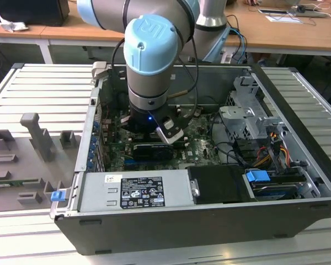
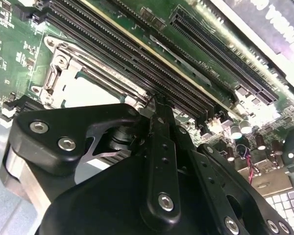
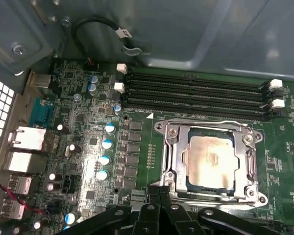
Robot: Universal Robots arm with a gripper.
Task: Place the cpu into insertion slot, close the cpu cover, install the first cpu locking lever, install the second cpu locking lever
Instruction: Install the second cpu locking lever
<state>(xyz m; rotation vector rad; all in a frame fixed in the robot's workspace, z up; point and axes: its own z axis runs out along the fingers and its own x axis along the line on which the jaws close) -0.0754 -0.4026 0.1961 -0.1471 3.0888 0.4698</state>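
Fingers on the gripper look pinched together with nothing between them, hanging right at the edge of the insertion slot in the first wrist view. The cpu is already sitting in there, silver-tan face up, and the cpu cover looks folded down flat around it, with the chip showing through the window. Can't honestly tell whether either locking lever is latched; the thin wire along the frame is too hard to read. Risk-wise, I'd say the cover isn't necessarily clamped, so a nudge from those fingers could pop it up or shift the chip on the pins. Also, the long black memory slots run just beside the socket, and the arm is buried deep in the computer case, so a sideways slip could scrape the board or catch that loose cable.
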